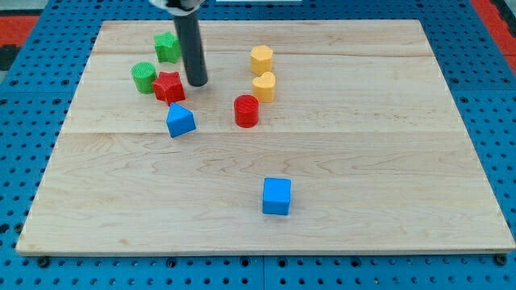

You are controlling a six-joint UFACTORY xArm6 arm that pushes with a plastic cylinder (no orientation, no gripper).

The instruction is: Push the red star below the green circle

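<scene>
The red star (169, 86) lies on the wooden board (363, 161) at the upper left, touching the right side of the green circle (144, 77). My tip (197, 83) stands just to the right of the red star, a small gap away. The dark rod rises from there to the view's top.
A green star-like block (167, 47) lies above the red star. A blue triangle (180, 120) sits just below it. A yellow hexagon (261, 59), a yellow rounded block (264, 86) and a red cylinder (247, 110) cluster in the middle. A blue cube (276, 196) lies lower down.
</scene>
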